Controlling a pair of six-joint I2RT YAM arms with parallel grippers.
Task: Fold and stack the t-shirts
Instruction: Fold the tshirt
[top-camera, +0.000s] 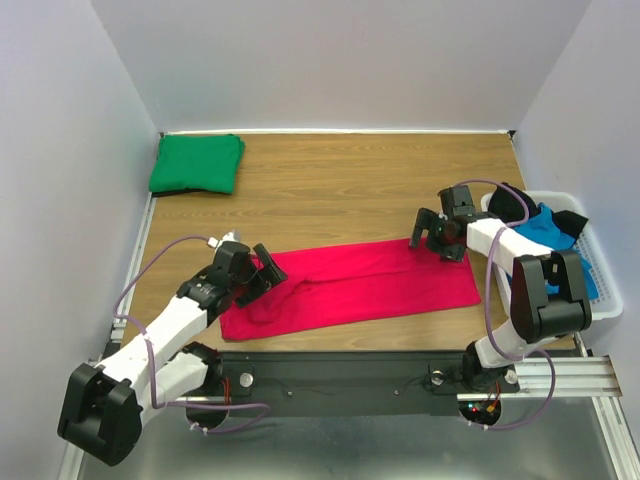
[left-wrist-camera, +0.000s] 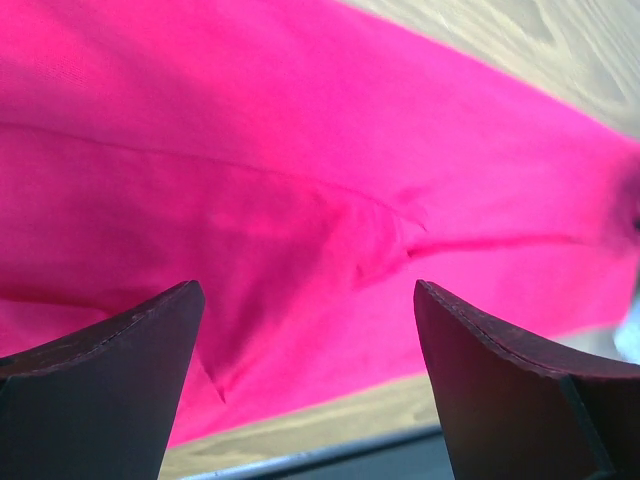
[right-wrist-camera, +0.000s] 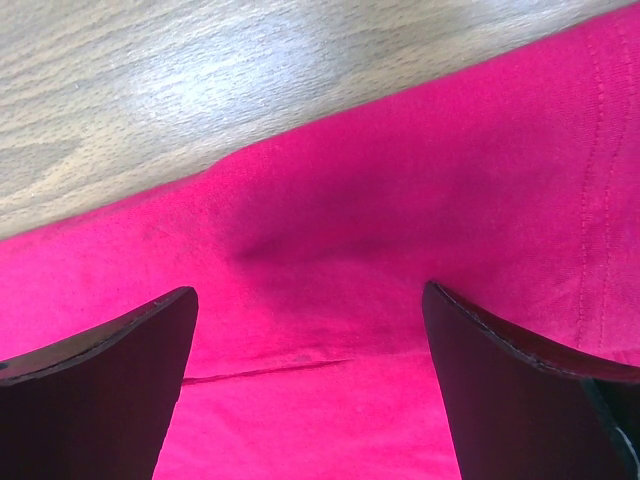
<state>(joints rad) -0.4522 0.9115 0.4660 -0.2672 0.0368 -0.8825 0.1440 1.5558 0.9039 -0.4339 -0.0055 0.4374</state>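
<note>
Two black-and-white robot arms rise from the near edge of a wood-grain table (top-camera: 340, 190), one at each end of a single crimson red t-shirt (top-camera: 350, 285) that lies as one long flat band across the front of the table. The left gripper (top-camera: 262, 272) hangs over the band's left end and the right gripper (top-camera: 428, 235) over its far right corner. Both grippers have their fingers spread wide apart, and neither pair is clamped on anything.

From the left wrist, the left gripper (left-wrist-camera: 308, 290) looks down on red cloth with a few soft creases, a strip of table showing beyond it. From the right wrist, the right gripper (right-wrist-camera: 310, 292) frames the red cloth's edge where it meets the bare wood, a stitched hem running along the right. Whether either gripper's fingertips touch the cloth cannot be told.

At least four shirts can be counted in all. One emerald green t-shirt (top-camera: 197, 164) sits folded into a neat square in the far left corner, well apart from the red one; a thin dark edge shows beneath it, too slight to identify. One bright blue t-shirt (top-camera: 548, 228) lies bunched with black cloth in the one white slatted plastic basket (top-camera: 600, 290) at the table's right side, just beside the right arm.
</note>
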